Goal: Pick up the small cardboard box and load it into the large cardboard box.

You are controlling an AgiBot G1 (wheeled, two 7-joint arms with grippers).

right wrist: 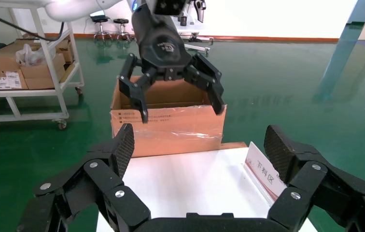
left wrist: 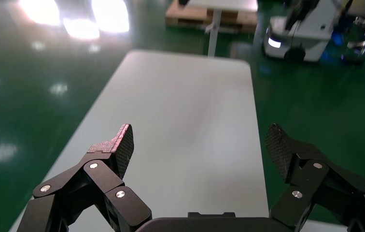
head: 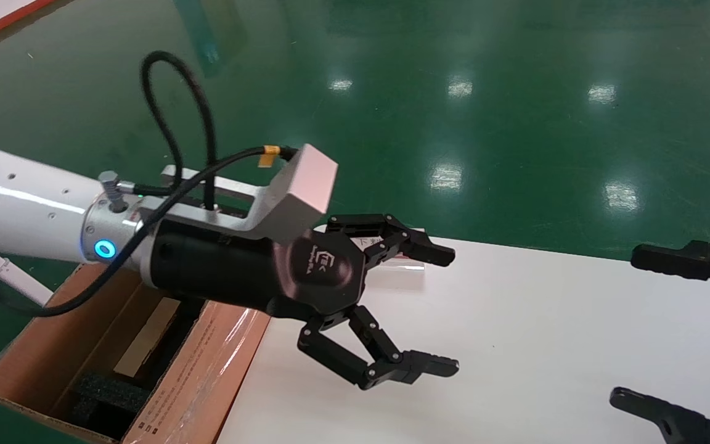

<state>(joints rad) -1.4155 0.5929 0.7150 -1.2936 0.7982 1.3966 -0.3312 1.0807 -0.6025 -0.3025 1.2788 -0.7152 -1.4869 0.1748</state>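
The large cardboard box [head: 34, 345] stands open on the floor at the table's left end, with black foam [head: 105, 391] inside and a taped, printed flap [head: 198, 370]. A lighter tan strip shows inside it under my left arm; I cannot tell what it is. The small cardboard box is out of view. My left gripper [head: 448, 310] hangs open and empty above the table's left part, just past the carton. The right wrist view shows the left gripper [right wrist: 180, 111] in front of the large cardboard box [right wrist: 171, 125]. My right gripper [head: 629, 327] is open and empty at the right edge.
The white table [head: 546, 339] stretches to the right. A small white sign with red print [right wrist: 265, 169] stands at its far edge behind my left gripper. Green floor surrounds the table. A wheeled rack with cardboard boxes [right wrist: 26, 72] stands beyond the carton.
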